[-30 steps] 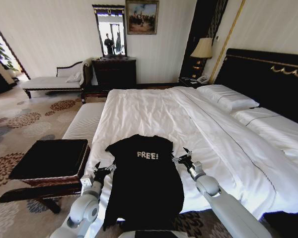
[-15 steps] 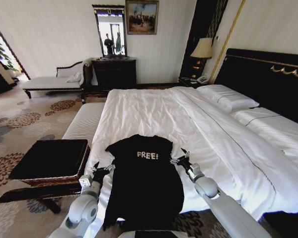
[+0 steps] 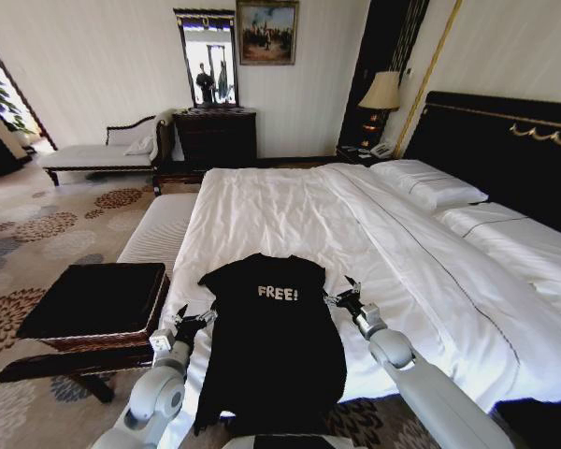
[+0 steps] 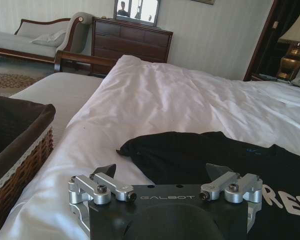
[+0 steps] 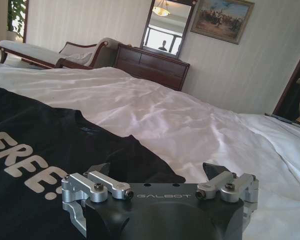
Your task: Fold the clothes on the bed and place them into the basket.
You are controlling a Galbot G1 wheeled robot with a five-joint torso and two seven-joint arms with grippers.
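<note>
At the near end of the bed (image 3: pixel 290 201), on its white duvet, the black T-shirt (image 3: pixel 271 346) lies flat and face up, white "FREE!" lettering across the chest, collar pointing toward the dresser, short sleeves spread to either side and its hem hanging over the near edge. To the far left, on the floor beside the bed, stands the wicker basket (image 3: pixel 93 304) with its flat black fabric top, close to the shirt. The left gripper (image 3: pixel 193 316) is low, just beside the shirt's left sleeve, its fingers spread wide and holding nothing; the left wrist view shows that sleeve edge just ahead of the open fingers (image 4: pixel 104 171). On the other side, the right gripper (image 3: pixel 342 292) sits just beside the right sleeve, fingers likewise wide and empty.

Against the picture half a second back, the left gripper is where it was, and the right gripper has shifted very slightly to the right and toward the pillows; the shirt lies unchanged.

The shirt's lower hem is cut off by the bottom of the head view. Whether either gripper touches the duvet cannot be made out.
</note>
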